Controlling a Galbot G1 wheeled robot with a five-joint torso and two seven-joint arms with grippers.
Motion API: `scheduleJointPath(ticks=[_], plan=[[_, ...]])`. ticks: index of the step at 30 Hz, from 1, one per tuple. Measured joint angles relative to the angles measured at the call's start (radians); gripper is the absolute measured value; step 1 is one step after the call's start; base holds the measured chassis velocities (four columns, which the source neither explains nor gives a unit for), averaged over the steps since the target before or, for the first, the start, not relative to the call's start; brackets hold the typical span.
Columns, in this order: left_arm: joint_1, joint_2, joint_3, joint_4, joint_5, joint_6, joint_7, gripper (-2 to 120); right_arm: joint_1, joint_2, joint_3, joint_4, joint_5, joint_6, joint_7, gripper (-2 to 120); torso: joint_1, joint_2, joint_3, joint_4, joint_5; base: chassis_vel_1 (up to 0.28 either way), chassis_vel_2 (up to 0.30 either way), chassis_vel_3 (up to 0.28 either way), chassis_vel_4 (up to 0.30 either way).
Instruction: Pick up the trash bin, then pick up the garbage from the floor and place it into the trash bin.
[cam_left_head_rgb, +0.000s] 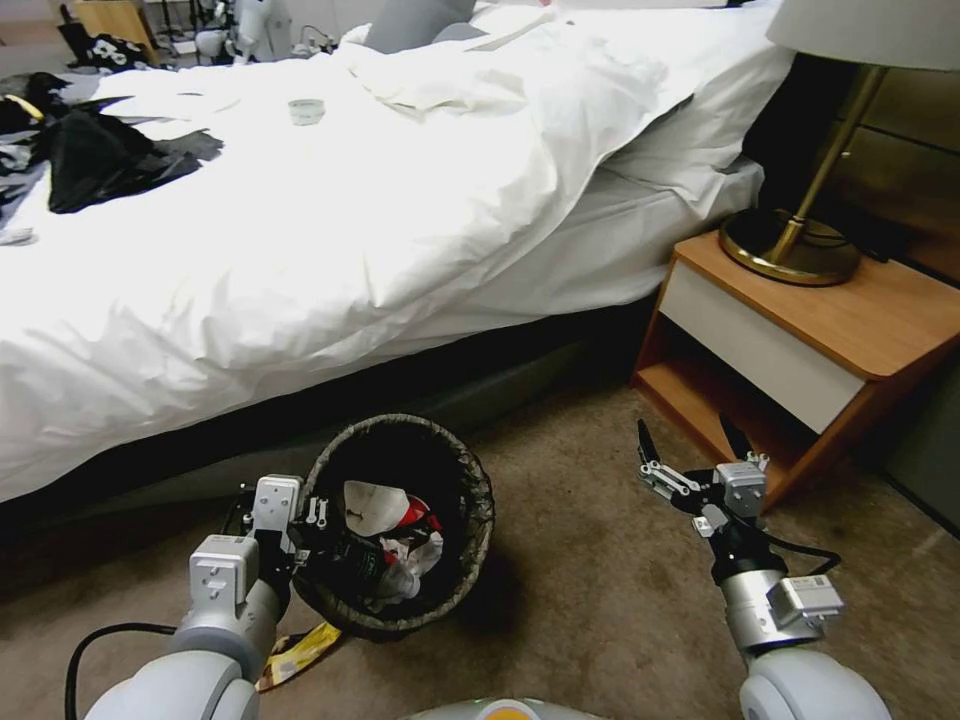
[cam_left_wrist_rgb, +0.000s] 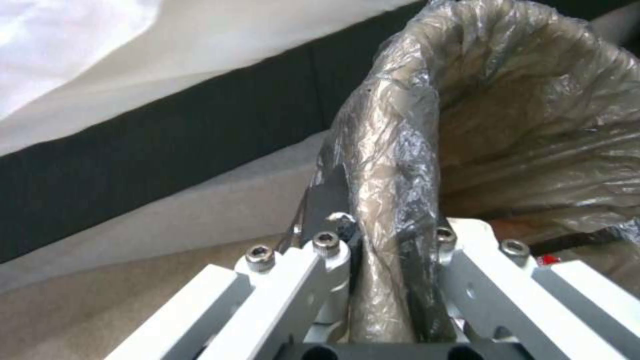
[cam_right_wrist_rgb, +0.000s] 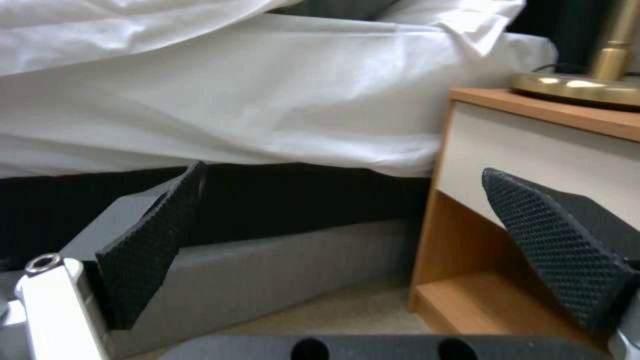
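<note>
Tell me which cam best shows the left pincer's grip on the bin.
Left wrist view: the left pincer is shut on the bag-lined rim of the trash bin, seen close. Head view shows the whole bin beside that pincer, contact partly hidden. Right wrist view faces the bed and nightstand instead.

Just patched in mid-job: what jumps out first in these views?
The trash bin, lined with a dark bag and already holding wrappers and tissue, sits low in front of the bed, with the left gripper clamped on its left rim. The right gripper hangs open and empty over the carpet by the wooden nightstand. A yellow wrapper lies on the floor beside the left arm.
</note>
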Motion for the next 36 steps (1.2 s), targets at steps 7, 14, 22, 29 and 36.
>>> scheduleJointPath(ticks=[7,14,22,29,36], plan=[[-0.001,-0.003,-0.003,0.000,-0.004,0.000,0.001,5,0.018,-0.007,-0.009,-0.005,0.016,-0.026,0.007,100,0.000,0.000,0.000,-0.0001,0.0000,0.060,0.067,0.061,0.067],[-0.004,-0.004,-0.003,0.000,-0.004,0.000,0.001,5,0.018,-0.003,-0.018,-0.011,0.016,-0.032,0.007,100,0.000,0.000,0.000,-0.0001,0.0000,0.068,0.068,0.077,0.077],[-0.003,-0.005,-0.003,0.000,-0.004,0.000,0.001,5,0.021,-0.004,-0.021,-0.019,0.016,-0.034,0.007,100,0.000,0.000,0.000,-0.0002,0.0000,0.069,0.070,0.060,0.065],[-0.001,-0.005,-0.006,0.000,-0.004,0.000,0.001,5,0.022,-0.003,-0.029,-0.026,0.016,-0.034,0.006,100,0.000,0.000,0.000,-0.0001,0.0000,0.081,0.081,0.078,0.087],[0.000,-0.007,-0.008,0.000,-0.004,0.000,0.001,5,0.023,-0.006,-0.031,-0.032,0.016,-0.034,0.006,100,0.000,0.000,0.000,-0.0001,0.0000,0.078,0.081,0.078,0.087]])
